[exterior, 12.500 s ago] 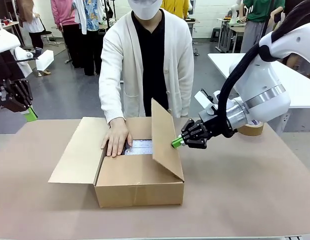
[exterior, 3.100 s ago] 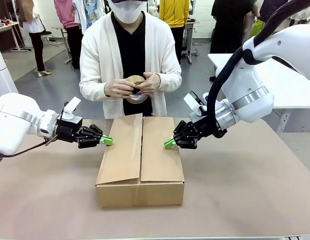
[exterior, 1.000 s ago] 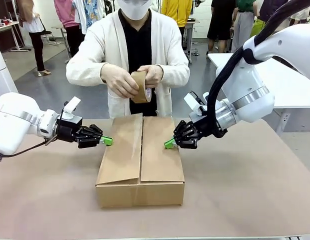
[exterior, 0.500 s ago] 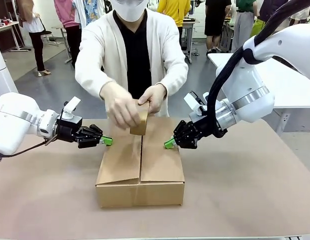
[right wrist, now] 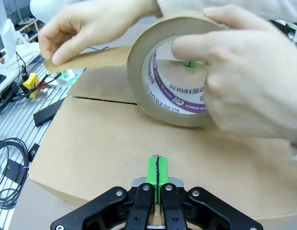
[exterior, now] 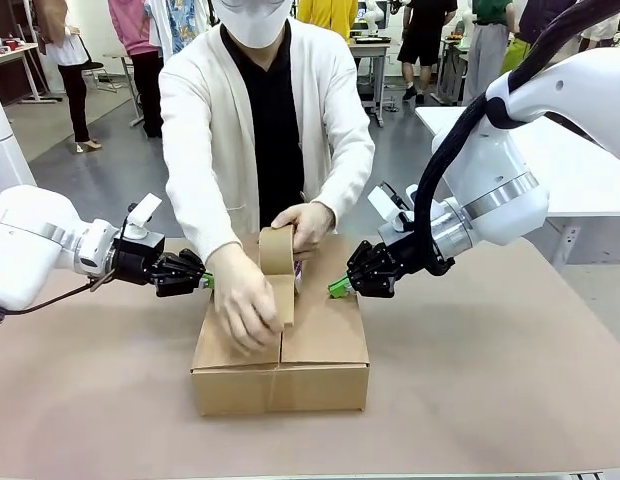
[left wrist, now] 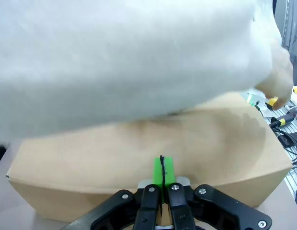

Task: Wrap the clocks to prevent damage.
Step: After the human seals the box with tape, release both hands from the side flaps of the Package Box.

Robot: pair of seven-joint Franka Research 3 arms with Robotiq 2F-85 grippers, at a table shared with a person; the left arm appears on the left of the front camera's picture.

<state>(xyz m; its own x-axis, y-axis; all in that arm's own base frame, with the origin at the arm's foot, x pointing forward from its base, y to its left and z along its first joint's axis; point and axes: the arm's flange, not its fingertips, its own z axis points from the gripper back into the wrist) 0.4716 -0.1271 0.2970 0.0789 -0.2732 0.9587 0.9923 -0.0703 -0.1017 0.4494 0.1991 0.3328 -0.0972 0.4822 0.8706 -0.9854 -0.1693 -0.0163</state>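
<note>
The closed cardboard box (exterior: 280, 365) sits mid-table; the clocks are hidden inside it. A person leans over it, one hand holding a brown tape roll (exterior: 277, 249) on the far part of the lid. The other hand (exterior: 245, 310) draws a strip along the centre seam. My left gripper (exterior: 203, 282) is shut, its tips at the left flap, partly behind the person's arm. My right gripper (exterior: 338, 288) is shut, resting on the right flap. The left wrist view shows shut green tips (left wrist: 162, 168) against the box (left wrist: 139, 163) under a white sleeve. In the right wrist view the shut gripper (right wrist: 157, 170) lies on the lid below the tape roll (right wrist: 172, 72).
The brown table top (exterior: 490, 380) spreads around the box. A white table (exterior: 590, 170) stands at the back right, with people walking behind. Cables (right wrist: 9, 143) lie beside the table in the right wrist view.
The person has brought the tape roll down onto the lid and leaned forward, pulling the strip toward the box's near edge. The left gripper has come down onto the left flap; the right has stayed at the right flap.
</note>
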